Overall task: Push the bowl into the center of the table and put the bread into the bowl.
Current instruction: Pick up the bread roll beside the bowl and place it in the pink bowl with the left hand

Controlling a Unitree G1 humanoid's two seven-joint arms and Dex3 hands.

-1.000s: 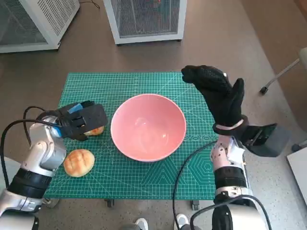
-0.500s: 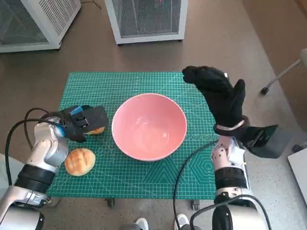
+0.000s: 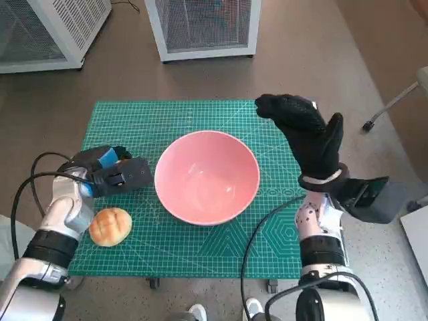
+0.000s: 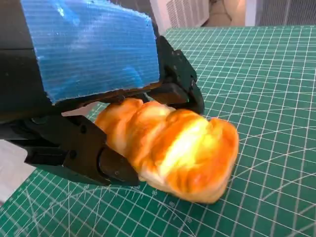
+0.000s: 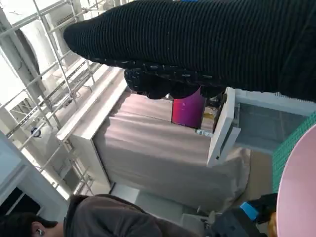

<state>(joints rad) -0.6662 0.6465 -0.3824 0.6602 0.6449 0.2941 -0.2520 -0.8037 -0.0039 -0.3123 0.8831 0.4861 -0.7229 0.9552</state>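
Note:
The pink bowl [image 3: 206,176] stands near the middle of the green mat [image 3: 200,257]; its rim [image 5: 302,197] shows in the right wrist view. My left hand [image 3: 114,174] lies just left of the bowl and covers a twisted golden bread roll [image 4: 173,148], which it grips between its black fingers [image 4: 180,86] and thumb. A round bun [image 3: 110,226] lies on the mat nearer to me, below that hand. My gloved right hand [image 3: 304,137] is raised over the mat's right side, fingers stretched out, holding nothing. The right wrist view also shows my left hand [image 5: 247,217].
Two white wire-fronted cabinets [image 3: 200,27] [image 3: 47,30] stand on the floor beyond the table. A chair leg with a caster [image 3: 391,107] is at the far right. A person [image 5: 98,217] shows in the right wrist view. Shoes [image 3: 197,312] sit at the near edge.
My left hand has turned and closed over the twisted roll, which peeked out beside it before and is now hidden in the head view. Bowl, bun and right hand have not moved.

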